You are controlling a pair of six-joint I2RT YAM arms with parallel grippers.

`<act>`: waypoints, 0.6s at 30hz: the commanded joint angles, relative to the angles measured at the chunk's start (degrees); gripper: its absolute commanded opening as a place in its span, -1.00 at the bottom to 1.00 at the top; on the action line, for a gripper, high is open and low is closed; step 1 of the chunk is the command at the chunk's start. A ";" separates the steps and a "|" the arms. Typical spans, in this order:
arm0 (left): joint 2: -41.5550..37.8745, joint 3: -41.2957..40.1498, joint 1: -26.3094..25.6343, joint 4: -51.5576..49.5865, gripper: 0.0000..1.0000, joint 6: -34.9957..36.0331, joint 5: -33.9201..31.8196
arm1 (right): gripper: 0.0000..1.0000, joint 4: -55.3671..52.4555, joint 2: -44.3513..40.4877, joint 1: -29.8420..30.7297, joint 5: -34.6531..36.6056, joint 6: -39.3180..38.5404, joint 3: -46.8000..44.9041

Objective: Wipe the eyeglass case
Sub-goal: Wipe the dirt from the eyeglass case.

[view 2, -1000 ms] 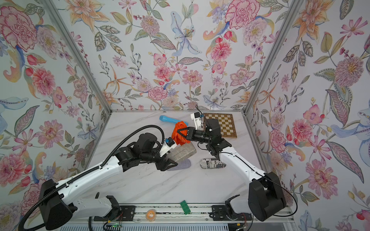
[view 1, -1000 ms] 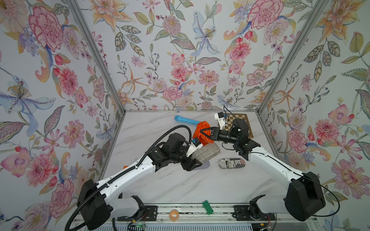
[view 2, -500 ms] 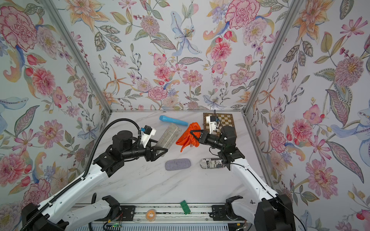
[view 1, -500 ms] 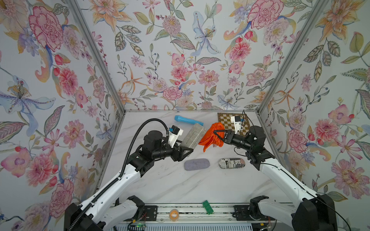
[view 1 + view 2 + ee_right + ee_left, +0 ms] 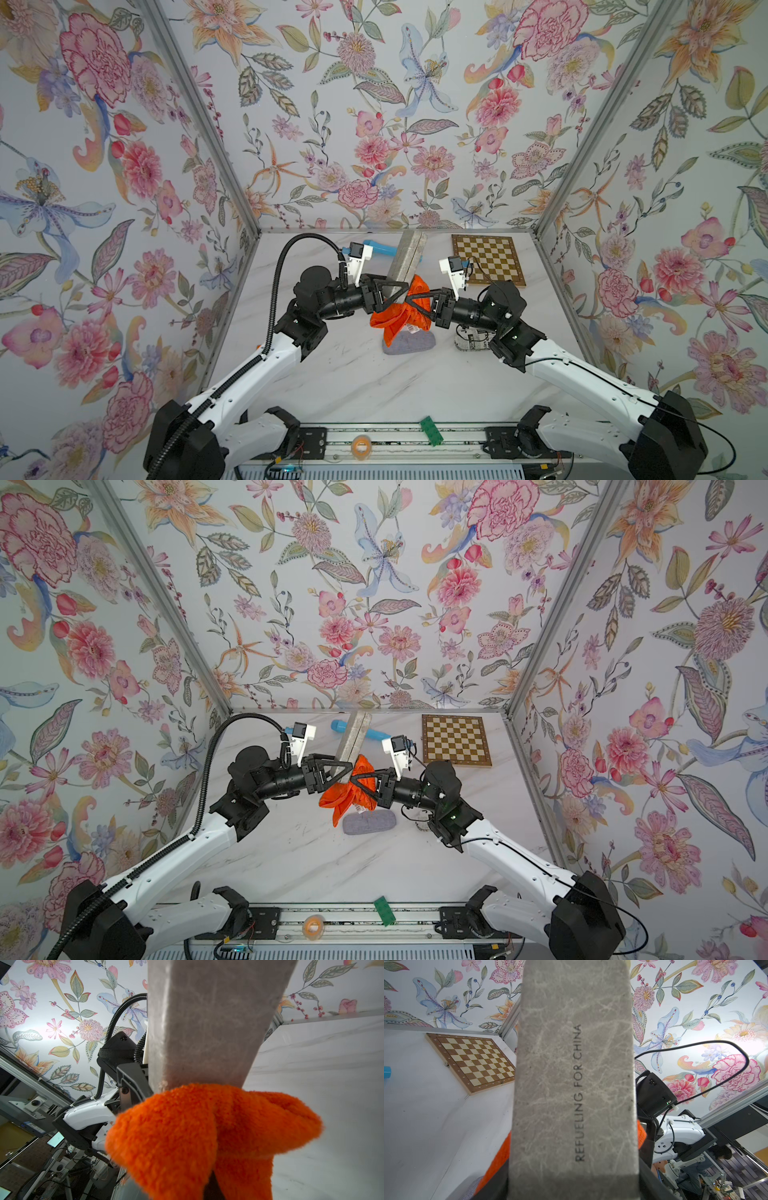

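The eyeglass case (image 5: 409, 257) (image 5: 353, 737) is a grey marbled box printed "REFUELING FOR CHINA". It stands nearly upright in the air above the table's middle. My left gripper (image 5: 392, 291) (image 5: 338, 771) is shut on its lower end, and the case (image 5: 571, 1084) fills the left wrist view. My right gripper (image 5: 415, 301) (image 5: 359, 783) is shut on a fluffy orange cloth (image 5: 395, 320) (image 5: 345, 798). The cloth (image 5: 207, 1136) bunches against the case's (image 5: 207, 1022) lower end, beside the left fingers. It hides the right fingertips.
A grey-lilac felt oval (image 5: 409, 345) lies on the table under the cloth. A printed crumpled can (image 5: 471, 341) lies right of it. At the back are a chessboard (image 5: 488, 259) and a blue tube (image 5: 384, 249). A green brick (image 5: 430, 431) and a tape roll (image 5: 360, 445) sit on the front rail.
My left gripper lifted the case higher in the air and tipped it upright. My right gripper, holding the cloth, drew back right, then came in against the case's lower end.
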 commanded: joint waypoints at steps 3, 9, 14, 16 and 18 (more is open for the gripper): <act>-1.65 -0.04 -1.91 -8.12 -0.09 2.81 3.30 | -1.00 -2.55 -0.48 -3.09 0.50 -7.07 6.03; -2.78 1.63 -1.05 -12.35 -0.09 5.75 2.02 | -1.00 -7.29 -1.20 1.41 1.35 -10.37 5.05; 0.58 6.46 1.32 -13.43 -0.08 5.95 4.52 | -1.00 -2.15 -0.21 4.49 0.41 -7.85 1.31; 2.21 7.36 1.20 -13.94 -0.08 5.64 6.97 | -1.00 -4.63 0.26 2.87 0.44 -9.12 3.48; 2.92 6.22 0.72 -13.05 -0.09 4.33 8.91 | -1.00 -6.99 0.57 -0.46 0.10 -10.19 6.81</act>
